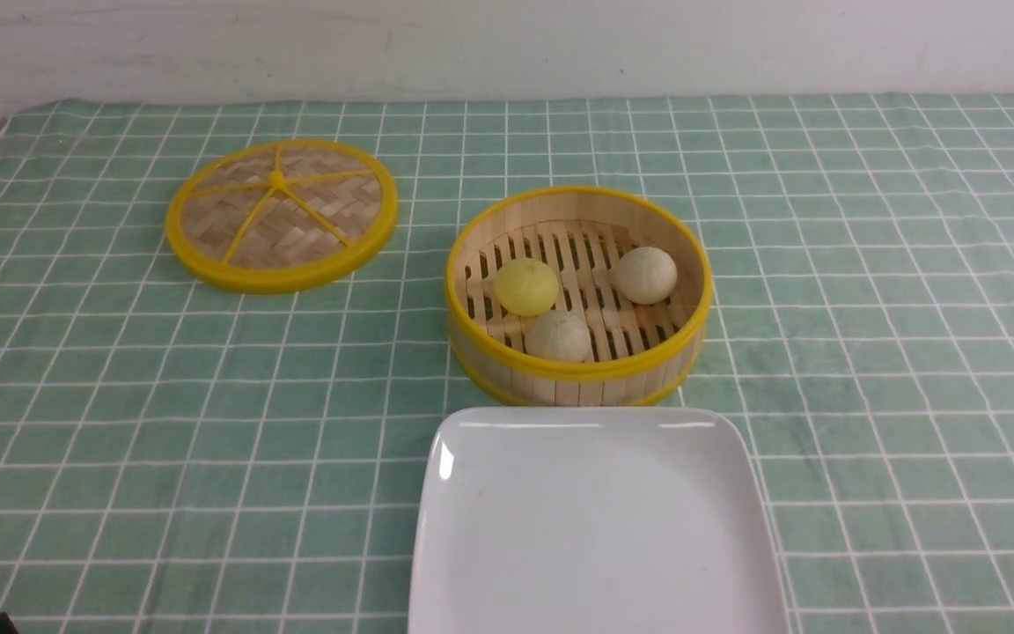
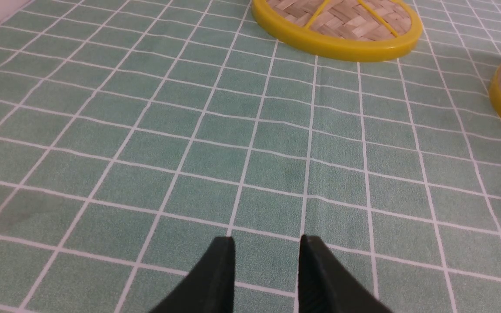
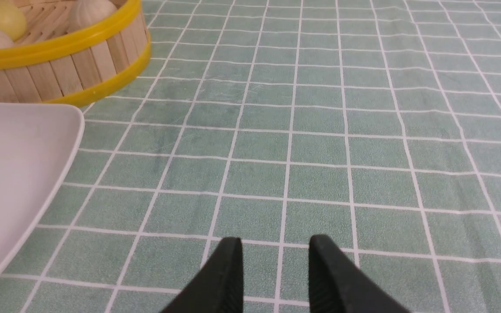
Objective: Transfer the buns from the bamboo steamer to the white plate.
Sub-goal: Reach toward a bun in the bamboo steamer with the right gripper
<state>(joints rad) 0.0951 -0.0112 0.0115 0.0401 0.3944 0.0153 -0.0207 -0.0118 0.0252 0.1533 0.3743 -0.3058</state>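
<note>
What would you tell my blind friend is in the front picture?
A bamboo steamer on a green checked tablecloth holds a yellow bun and two cream buns. A white plate lies nearer us; the lid lies flat to the left.

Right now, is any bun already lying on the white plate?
No, the yellow bun, the near cream bun and the far cream bun all sit inside the bamboo steamer, not on the white plate.

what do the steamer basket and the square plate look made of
Round slat-walled steamer basket: looks like pale matte bamboo or wood, slat seams showing; yellow rims perhaps plastic. Square glossy white plate: glazed ceramic or melamine, judging by its highlights.
</note>
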